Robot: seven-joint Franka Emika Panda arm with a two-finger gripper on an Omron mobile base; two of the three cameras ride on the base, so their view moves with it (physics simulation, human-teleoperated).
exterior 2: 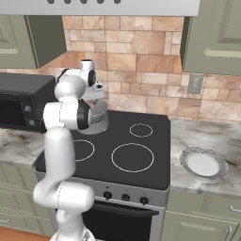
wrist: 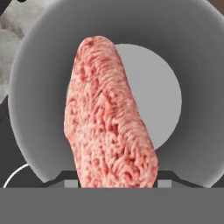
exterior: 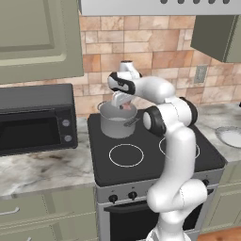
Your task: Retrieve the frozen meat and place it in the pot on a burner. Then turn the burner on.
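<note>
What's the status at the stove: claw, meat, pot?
Claw shut on the meat, hanging over the pot. Pot sits on the back-left burner. Nothing between meat and pot.

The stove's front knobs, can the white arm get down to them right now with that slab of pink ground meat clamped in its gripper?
Probably not yet: the gripper is shut on the pink ground meat, above the open grey metal saucepan. The black front knobs themselves look unobstructed.
</note>
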